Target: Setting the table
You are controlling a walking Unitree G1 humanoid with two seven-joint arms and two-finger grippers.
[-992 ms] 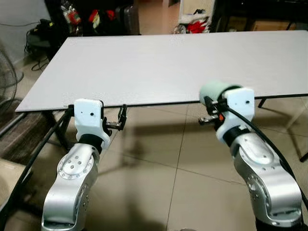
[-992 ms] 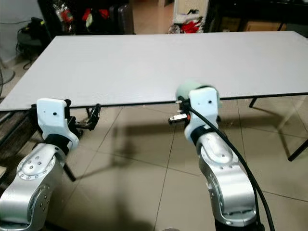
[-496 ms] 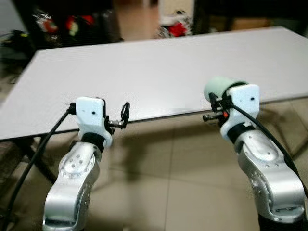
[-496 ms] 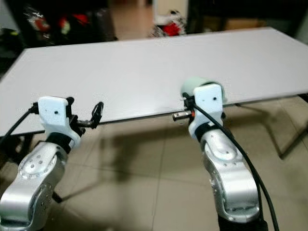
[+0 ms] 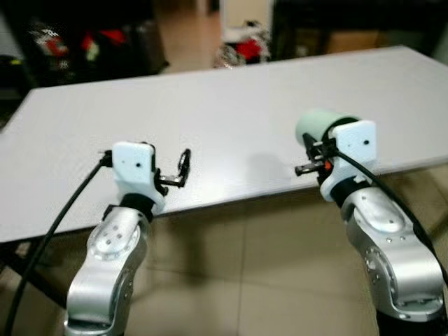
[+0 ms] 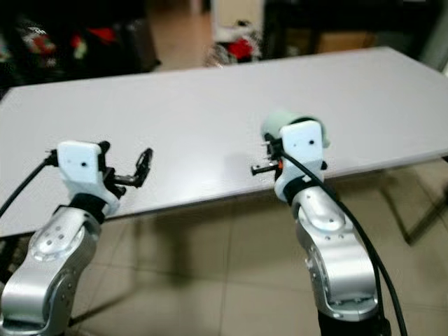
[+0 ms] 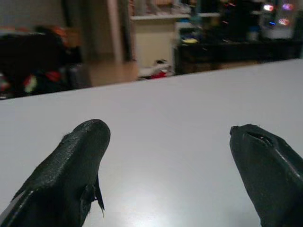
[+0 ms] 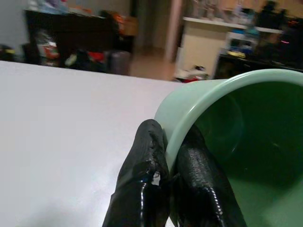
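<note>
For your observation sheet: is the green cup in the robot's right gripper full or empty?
Empty: the right wrist view looks into the green cup, pinched at its rim by the right gripper, showing bare inner walls.

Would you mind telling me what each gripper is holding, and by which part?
The right gripper pinches a pale green plastic cup by its rim, one finger inside and one outside. The left gripper holds nothing.

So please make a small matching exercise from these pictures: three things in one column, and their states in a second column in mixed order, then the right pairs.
Column 1:
1. left gripper
2. right gripper
3. green cup

Column 2:
a. pinches a rim between its fingers
b. fingers apart, holding nothing, over the white table
c. tilted on its side, held above the table edge

Pairs: 1-b, 2-a, 3-c
</note>
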